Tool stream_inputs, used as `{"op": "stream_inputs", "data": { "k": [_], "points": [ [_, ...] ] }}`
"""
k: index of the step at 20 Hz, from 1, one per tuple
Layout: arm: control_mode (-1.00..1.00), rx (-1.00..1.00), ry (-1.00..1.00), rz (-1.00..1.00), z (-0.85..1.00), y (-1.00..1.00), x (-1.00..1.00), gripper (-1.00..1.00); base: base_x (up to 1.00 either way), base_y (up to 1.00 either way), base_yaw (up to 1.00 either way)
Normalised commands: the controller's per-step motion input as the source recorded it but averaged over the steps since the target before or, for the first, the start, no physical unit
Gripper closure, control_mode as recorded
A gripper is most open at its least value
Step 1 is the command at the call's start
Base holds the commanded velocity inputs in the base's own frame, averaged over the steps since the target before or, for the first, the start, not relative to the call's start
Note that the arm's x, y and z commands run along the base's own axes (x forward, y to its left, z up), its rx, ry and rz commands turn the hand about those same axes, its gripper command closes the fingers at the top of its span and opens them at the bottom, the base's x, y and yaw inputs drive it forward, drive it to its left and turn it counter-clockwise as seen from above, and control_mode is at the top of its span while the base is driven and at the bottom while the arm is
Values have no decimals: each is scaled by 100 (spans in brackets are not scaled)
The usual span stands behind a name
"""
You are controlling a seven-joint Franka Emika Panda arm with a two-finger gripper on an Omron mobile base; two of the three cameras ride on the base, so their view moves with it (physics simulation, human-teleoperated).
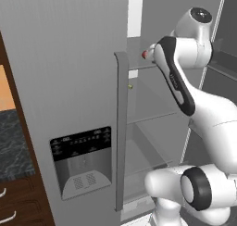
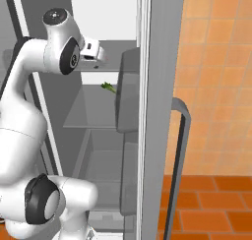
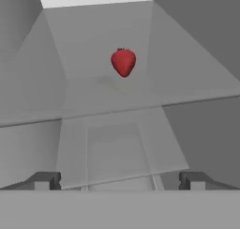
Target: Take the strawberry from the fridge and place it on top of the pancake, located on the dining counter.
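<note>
The robot's two-finger gripper (image 3: 119, 180) is spread wide and holds nothing; its dark fingertips (image 3: 44, 180) stand far apart. Beyond them, on a clear glass shelf (image 3: 112, 94) inside the tall grey two-door fridge (image 1: 65, 58), rests the small bright red rounded strawberry (image 3: 123, 62), well apart from the gripper. To grasp it well, the hand should probably move straight in, keep the berry centred between the fingers, clear the shelf's near edge, then close gently. A small yellow-green item (image 2: 109, 87) lies on a lower shelf.
</note>
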Motion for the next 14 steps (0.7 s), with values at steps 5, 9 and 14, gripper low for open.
{"op": "stream_inputs", "data": {
  "k": [5,9,14],
  "points": [
    [-100,0,8,3,-9,0,66,-100,0,0,0],
    [-100,0,0,4,-11,0,38,-100,0,0,0],
    [-100,0,0,8,-30,0,14,-100,0,0,0]
  ]
}}
